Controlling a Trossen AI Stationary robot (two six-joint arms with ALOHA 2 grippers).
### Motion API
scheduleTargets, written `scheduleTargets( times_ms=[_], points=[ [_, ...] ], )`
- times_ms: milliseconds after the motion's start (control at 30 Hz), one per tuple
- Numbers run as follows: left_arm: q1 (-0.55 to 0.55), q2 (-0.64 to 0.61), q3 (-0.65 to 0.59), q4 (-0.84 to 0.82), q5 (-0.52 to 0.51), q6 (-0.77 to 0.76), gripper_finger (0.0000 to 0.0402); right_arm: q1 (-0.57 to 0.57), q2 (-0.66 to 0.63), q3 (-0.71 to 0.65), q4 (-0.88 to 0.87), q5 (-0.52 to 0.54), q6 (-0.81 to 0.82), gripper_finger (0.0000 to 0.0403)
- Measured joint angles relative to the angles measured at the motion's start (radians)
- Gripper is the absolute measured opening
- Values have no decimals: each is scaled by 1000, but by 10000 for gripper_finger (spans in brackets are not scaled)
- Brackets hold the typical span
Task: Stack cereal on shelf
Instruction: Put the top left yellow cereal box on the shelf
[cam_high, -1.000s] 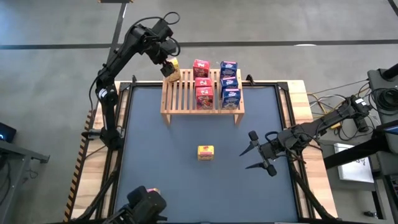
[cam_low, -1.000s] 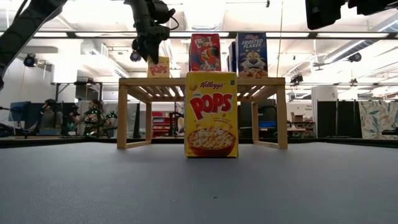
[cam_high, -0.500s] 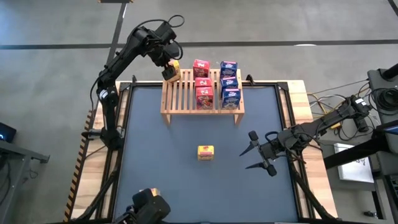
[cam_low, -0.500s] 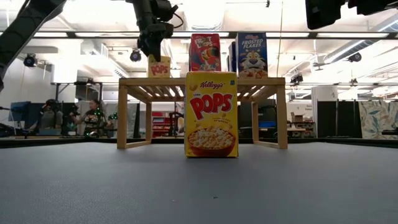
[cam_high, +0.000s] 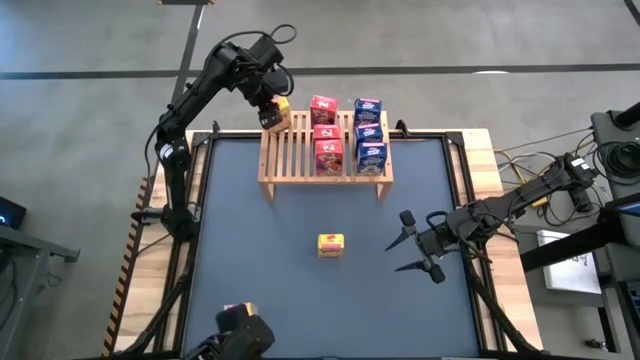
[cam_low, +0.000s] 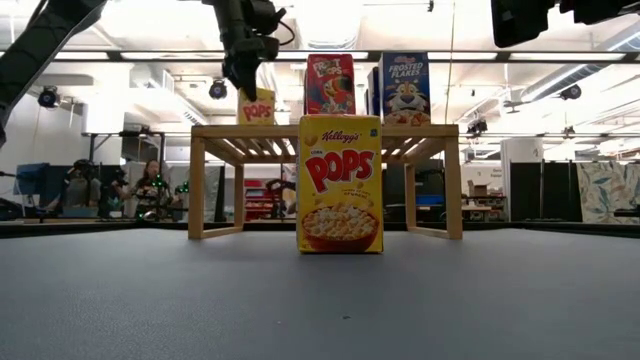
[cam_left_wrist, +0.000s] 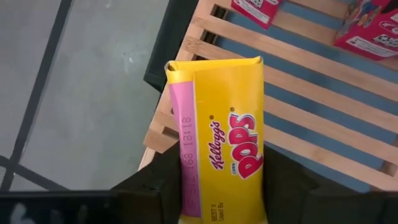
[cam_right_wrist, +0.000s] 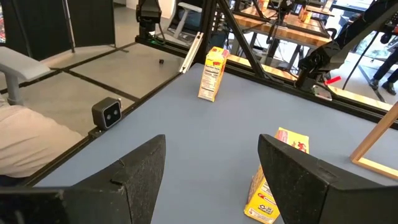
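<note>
My left gripper (cam_high: 270, 102) is shut on a yellow cereal box (cam_high: 277, 117) above the far left corner of the light-wood shelf (cam_high: 325, 172). In the low view this box (cam_low: 257, 106) stands at slat height, and I cannot tell whether it touches the slats. Red boxes (cam_high: 326, 150) and blue boxes (cam_high: 370, 150) stand in rows on the slats. One more yellow box (cam_high: 331, 245) stands on its base on the blue table top. My right gripper (cam_high: 405, 245) hovers open to that box's right, apart from it. My left gripper pinches the yellow box's upper end (cam_left_wrist: 217, 190) between its two fingers (cam_left_wrist: 283, 186), one on each side of the box. It comes from above, pointing down. The box hangs upright below the fingers, its lower end (cam_left_wrist: 214, 65) over the shelf's corner slats.
A third yellow box (cam_right_wrist: 213, 74) stands near the table's left near corner, partly hidden in the high view. The middle of the table between shelf and boxes is bare mat (cam_high: 250, 220). The shelf's left slats (cam_high: 290, 150) hold no boxes.
My left gripper has moved a little toward the shelf's far left corner with the yellow box, which now stands straighter at slat height. My right arm has kept still.
</note>
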Motion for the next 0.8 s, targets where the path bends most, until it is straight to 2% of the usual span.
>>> scheduleTargets(
  times_ms=[300, 567, 800],
  points=[
    [-9, 0, 0, 0, 34, 81, 150, 0, 0, 0, 0, 0, -6, 244],
    [-28, -1, 0, 1, 56, 245, 150, 0, 0, 0, 0, 2, -12, 244],
    [-29, -1, 0, 6, 55, 266, 150, 0, 0, 0, 0, 26, -17, 244]
  ],
)
